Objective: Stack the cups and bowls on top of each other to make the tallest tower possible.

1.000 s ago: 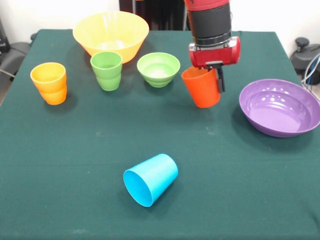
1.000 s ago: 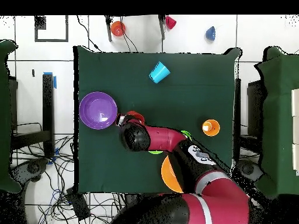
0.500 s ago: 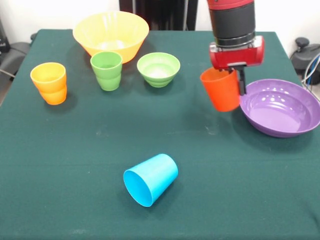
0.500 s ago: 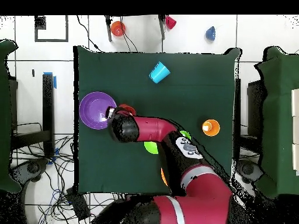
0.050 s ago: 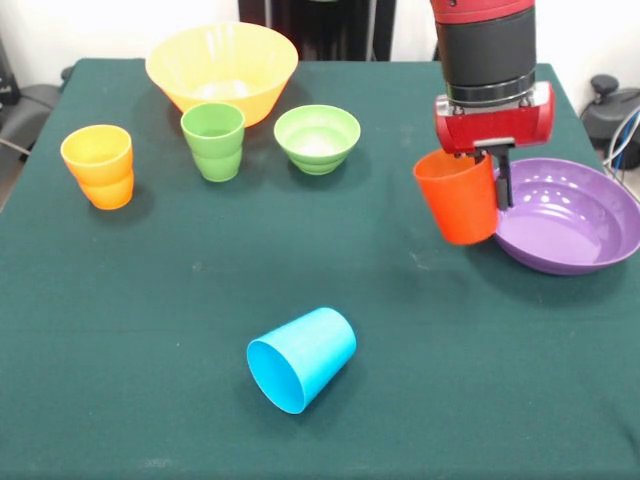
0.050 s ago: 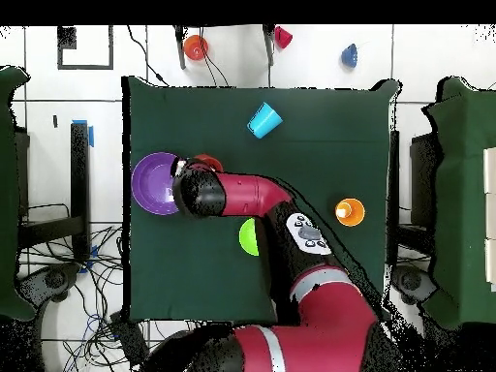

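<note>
My gripper (image 5: 497,172) is shut on the rim of an orange cup (image 5: 458,196), which hangs upright just left of the wide purple bowl (image 5: 572,220) and overlaps its near-left rim. In the overhead view the arm covers most of the cup (image 6: 206,162) next to the purple bowl (image 6: 153,183). A light blue cup (image 5: 301,357) lies on its side at the front middle. At the back left stand a yellow-orange cup (image 5: 98,165), a green cup (image 5: 213,141), a light green bowl (image 5: 317,137) and a large yellow bowl (image 5: 221,68).
The green tablecloth (image 5: 150,300) covers the whole table. In the overhead view three small coloured pieces (image 6: 196,46) lie on the floor beyond the table's far edge, and black chairs stand on both sides.
The arm has carried the orange cup to the right, from beside the light green bowl to the purple bowl's left rim, and slightly higher.
</note>
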Motion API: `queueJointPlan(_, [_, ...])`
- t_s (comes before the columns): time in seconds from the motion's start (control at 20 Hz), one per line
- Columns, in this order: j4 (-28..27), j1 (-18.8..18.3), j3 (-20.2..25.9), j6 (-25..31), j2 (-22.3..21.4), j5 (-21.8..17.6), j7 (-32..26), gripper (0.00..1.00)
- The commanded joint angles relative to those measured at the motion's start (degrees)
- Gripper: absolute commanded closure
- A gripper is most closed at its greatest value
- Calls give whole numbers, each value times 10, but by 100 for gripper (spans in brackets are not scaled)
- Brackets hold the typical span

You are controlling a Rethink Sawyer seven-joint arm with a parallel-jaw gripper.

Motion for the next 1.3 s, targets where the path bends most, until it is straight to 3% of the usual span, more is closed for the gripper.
queueJointPlan(0.05, [-32, 37, -40, 51, 7, 31, 93, 100])
queueJointPlan(0.25, [13, 61, -55, 35, -20, 58, 133, 100])
queueJointPlan(0.5, [59, 66, -46, -4, -32, 88, 154, 100])
queueJointPlan(0.9, [88, 96, -84, -16, -41, 96, 169, 100])
queueJointPlan(1.3, [126, 88, -65, -74, -19, 96, 208, 100])
